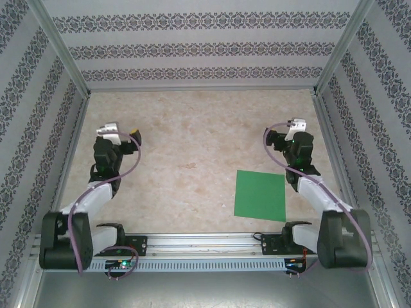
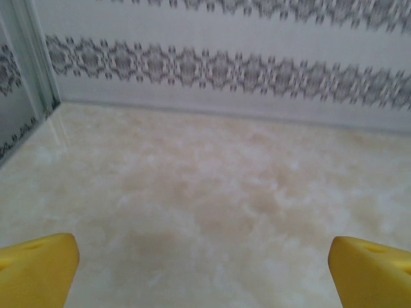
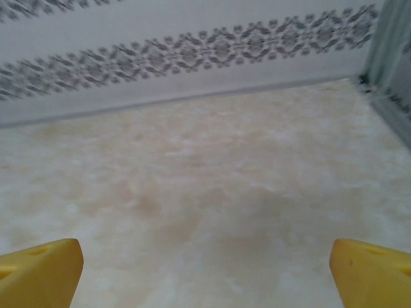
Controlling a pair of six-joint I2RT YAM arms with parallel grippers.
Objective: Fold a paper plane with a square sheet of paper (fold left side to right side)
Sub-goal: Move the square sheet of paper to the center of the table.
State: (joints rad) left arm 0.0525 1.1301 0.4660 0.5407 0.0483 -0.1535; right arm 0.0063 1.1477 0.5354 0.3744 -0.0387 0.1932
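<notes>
The square sheet of paper [image 1: 260, 194] is bright green and lies flat on the marbled table, near the front right, just left of the right arm's forearm. I see no crease in it. My right gripper [image 1: 290, 127] stands behind the sheet and apart from it. In the right wrist view it [image 3: 205, 273] is open, its yellow fingertips [image 3: 42, 273] wide apart over bare table. My left gripper [image 1: 122, 133] is far to the left, clear of the paper. It [image 2: 205, 269] is open too, with nothing between its yellow fingertips [image 2: 38, 269].
Patterned walls [image 1: 192, 48] close in the table at the back and both sides, with metal corner posts [image 1: 61, 45]. The arm bases sit on a rail [image 1: 205, 244] along the near edge. Bare table top [image 1: 192, 147] lies between the two grippers.
</notes>
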